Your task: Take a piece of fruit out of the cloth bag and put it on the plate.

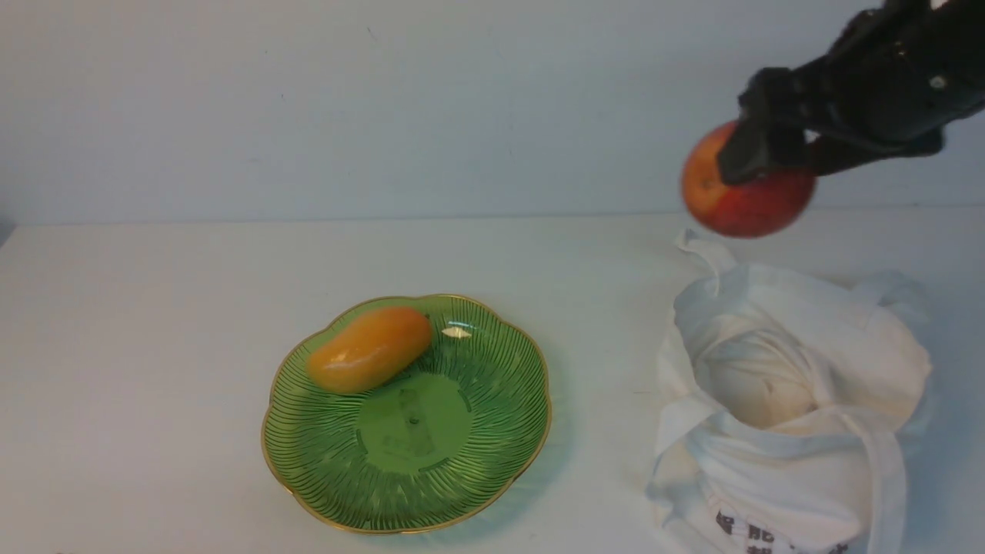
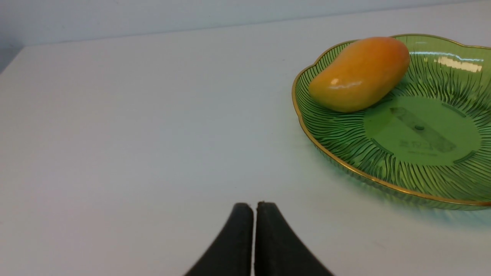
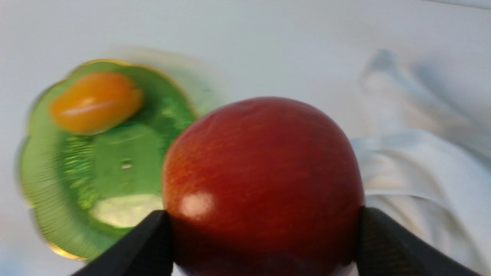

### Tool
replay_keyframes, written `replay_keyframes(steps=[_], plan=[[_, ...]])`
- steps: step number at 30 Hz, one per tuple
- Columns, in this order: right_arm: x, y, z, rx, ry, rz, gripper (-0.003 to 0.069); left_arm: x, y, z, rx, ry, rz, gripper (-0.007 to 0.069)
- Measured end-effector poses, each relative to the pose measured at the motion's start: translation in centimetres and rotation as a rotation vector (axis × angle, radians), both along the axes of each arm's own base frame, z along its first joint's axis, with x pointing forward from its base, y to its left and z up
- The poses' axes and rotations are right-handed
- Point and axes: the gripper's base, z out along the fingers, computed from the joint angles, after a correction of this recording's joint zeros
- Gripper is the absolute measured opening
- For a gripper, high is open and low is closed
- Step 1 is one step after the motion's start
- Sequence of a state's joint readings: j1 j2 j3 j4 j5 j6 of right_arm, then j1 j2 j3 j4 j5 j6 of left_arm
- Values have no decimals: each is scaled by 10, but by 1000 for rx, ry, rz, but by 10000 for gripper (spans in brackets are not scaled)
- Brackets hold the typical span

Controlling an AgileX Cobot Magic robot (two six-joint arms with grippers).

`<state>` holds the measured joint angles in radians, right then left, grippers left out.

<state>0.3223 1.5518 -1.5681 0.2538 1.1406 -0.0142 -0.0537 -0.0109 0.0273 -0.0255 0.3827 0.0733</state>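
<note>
High at the right of the front view, my right gripper (image 1: 758, 165) is shut on the piece of fruit (image 1: 745, 196), a glossy red apple with a yellowish patch, held in the air above the cloth bag (image 1: 800, 408). The right wrist view has the apple (image 3: 262, 180) filling the space between both black fingers (image 3: 145, 245). The white bag is slumped open on the table at the right. The green ribbed plate (image 1: 408, 454) with a gold rim lies at centre. My left gripper (image 2: 254, 209) is shut and empty, low over the table beside the plate (image 2: 402, 168).
An orange-yellow mango (image 1: 371, 348) lies on the plate's far left part, also seen in the left wrist view as the mango (image 2: 360, 73). The white table runs back to a pale wall. The bag's strap handles (image 1: 881, 469) hang over its front.
</note>
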Motion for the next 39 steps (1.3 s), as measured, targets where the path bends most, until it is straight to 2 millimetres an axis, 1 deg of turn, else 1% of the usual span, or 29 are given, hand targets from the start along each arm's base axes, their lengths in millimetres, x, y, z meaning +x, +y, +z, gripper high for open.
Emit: replay_keyframes(steps=[1, 2, 3, 6, 8, 10, 11, 13, 17, 19, 21, 23, 27, 30, 31, 32, 33, 34, 35, 37, 39], plan=[[1, 14, -5, 33, 9, 64, 557, 0, 0, 0, 0, 0, 0, -8], [0, 17, -6, 52, 13, 75, 557, 0, 0, 0, 0, 0, 0, -8], [3, 46, -23, 97, 37, 185, 557, 0, 0, 0, 0, 0, 0, -8], [7, 90, -59, 112, 89, 307, 556, 0, 0, 0, 0, 0, 0, -8], [9, 110, -80, 103, 117, 343, 556, 0, 0, 0, 0, 0, 0, -8], [11, 121, -93, 100, 124, 355, 556, 0, 0, 0, 0, 0, 0, -8], [14, 133, -111, 89, 139, 365, 555, 0, 0, 0, 0, 0, 0, -8], [18, 145, -129, 82, 139, 365, 555, 0, 0, 0, 0, 0, 0, -8], [30, 153, -155, 71, 116, 332, 560, 0, 0, 0, 0, 0, 0, -8], [35, 153, -161, 54, 94, 326, 605, 0, 0, 0, 0, 0, 0, -8], [37, 153, -163, 34, 72, 327, 655, 0, 0, 0, 0, 0, 0, -8], [39, 152, -163, 18, 48, 329, 680, 0, 0, 0, 0, 0, 0, -8], [40, 152, -161, 9, 36, 336, 691, 0, 0, 0, 0, 0, 0, -8], [41, 153, -152, 0, 40, 358, 691, 0, 0, 0, 0, 0, 0, -8], [41, 155, -143, -9, 45, 382, 691, 0, 0, 0, 0, 0, 0, -8], [42, 155, -141, -10, 45, 385, 691, 0, 0, 0, 0, 0, 0, -8], [41, 156, -128, -29, 56, 419, 680, 0, 0, 0, 0, 0, 0, -8], [42, 156, -124, -28, 49, 422, 679, 0, 0, 0, 0, 0, 0, -8], [42, 157, -110, -43, 47, 449, 661, 0, 0, 0, 0, 0, 0, -8], [42, 156, -89, -72, 43, 480, 626, 0, 0, 0, 0, 0, 0, -8], [41, 153, -66, -103, 31, 492, 568, 0, 0, 0, 0, 0, 0, -8]])
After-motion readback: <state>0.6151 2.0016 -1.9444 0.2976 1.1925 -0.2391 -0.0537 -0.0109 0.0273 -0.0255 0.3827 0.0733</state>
